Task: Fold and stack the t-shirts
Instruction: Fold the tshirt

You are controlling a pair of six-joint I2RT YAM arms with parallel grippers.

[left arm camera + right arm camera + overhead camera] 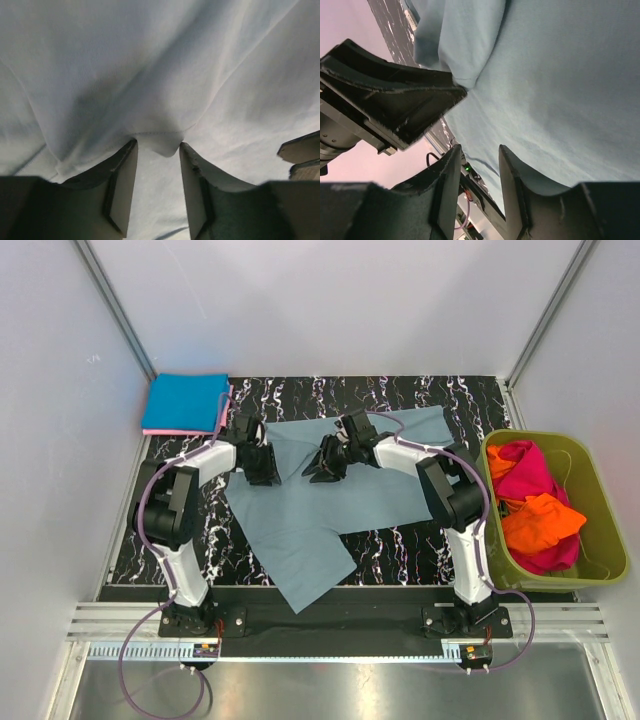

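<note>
Left claw (157,145) is closing on the grey-blue t-shirt (300,530), right claw (477,150) spread; we count two folded shirts (185,402) at the surface's (390,545) far-left corner, unfolded shirts (530,510) awaiting in the tub (545,437).

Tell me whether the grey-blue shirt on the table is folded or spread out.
Spread, not folded: the grey-blue shirt lies loose across the table, its outline irregular, one corner reaching the near edge.

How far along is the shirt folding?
Done: a bright blue t-shirt folded on a pink one at the far left corner. In hand: the grey-blue t-shirt is spread out, left gripper and right gripper at its far part, a tuck of cloth between the left one's fingers. To do: folding it, plus orange shirts and magenta shirts in the green tub.
</note>
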